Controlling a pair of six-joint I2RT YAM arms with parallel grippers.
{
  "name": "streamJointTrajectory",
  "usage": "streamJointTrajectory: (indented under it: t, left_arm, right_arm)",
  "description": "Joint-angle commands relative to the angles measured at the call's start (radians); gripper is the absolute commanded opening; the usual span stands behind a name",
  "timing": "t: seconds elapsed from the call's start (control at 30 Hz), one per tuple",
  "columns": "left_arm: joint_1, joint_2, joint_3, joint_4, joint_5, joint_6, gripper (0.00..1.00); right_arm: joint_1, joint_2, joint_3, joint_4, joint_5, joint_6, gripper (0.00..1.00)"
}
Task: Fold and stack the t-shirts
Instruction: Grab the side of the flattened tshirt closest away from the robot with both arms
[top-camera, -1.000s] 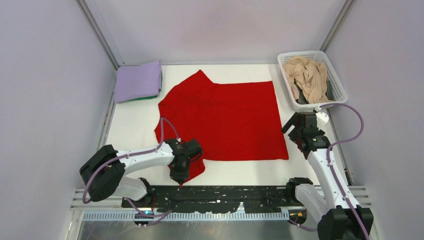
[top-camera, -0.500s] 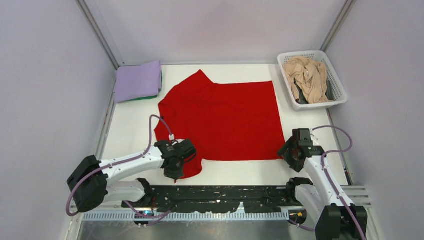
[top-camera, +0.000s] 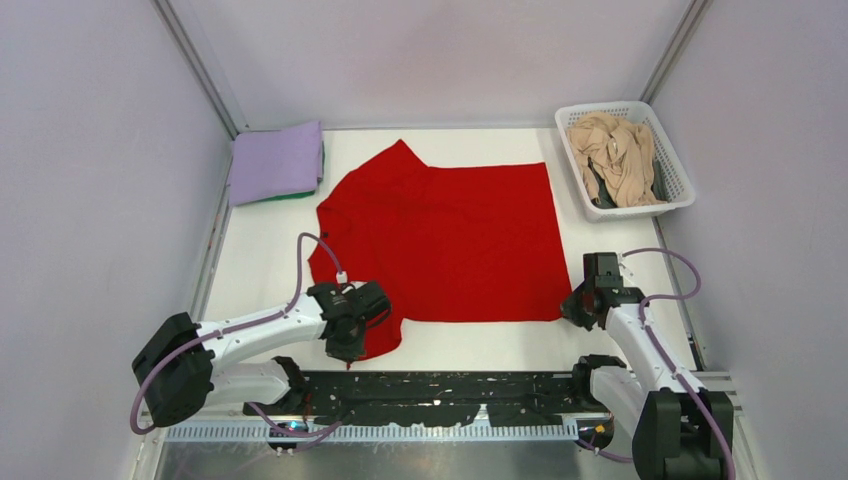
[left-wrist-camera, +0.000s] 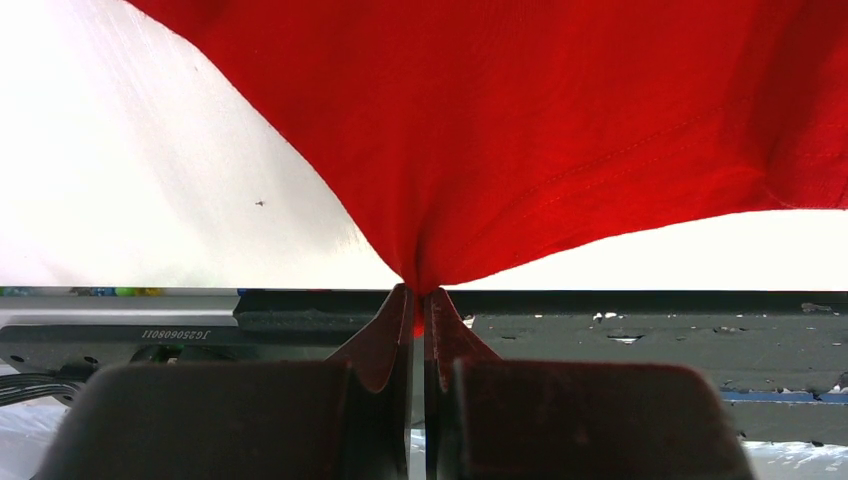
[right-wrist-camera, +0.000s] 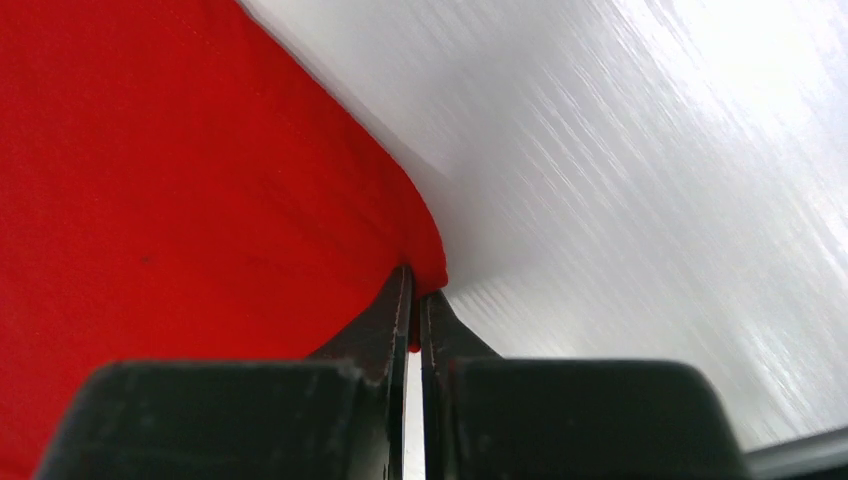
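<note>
Pinching both near corners, I hold the bright red soft cloth t-shirt (top-camera: 450, 245), which lies spread flat across the middle of the white table (top-camera: 262, 270). I judge it light and limp. It will sag and crease wherever unsupported, so corners and hem edges are the sensible holds. My left gripper (left-wrist-camera: 416, 298) is clamped on the near-left corner, cloth fanning out from its tips. My right gripper (right-wrist-camera: 414, 285) is closed on the near-right hem corner, with a small lip of fabric apparently caught between the jaws.
</note>
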Motion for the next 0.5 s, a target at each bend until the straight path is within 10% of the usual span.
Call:
streamJointTrajectory:
  t: [0.0, 0.47]
  left_arm:
    - [0.0, -0.028, 0.003, -0.022, -0.003, -0.024, 0.0]
    - [-0.006, -0.246, -0.09, -0.022, 0.148, -0.07, 0.0]
  right_arm:
    - [-0.002, -0.041, 0.082, -0.15, 0.038, -0.028, 0.05]
    - [0.123, -0.2, 0.229, -0.504, 0.142, 0.024, 0.05]
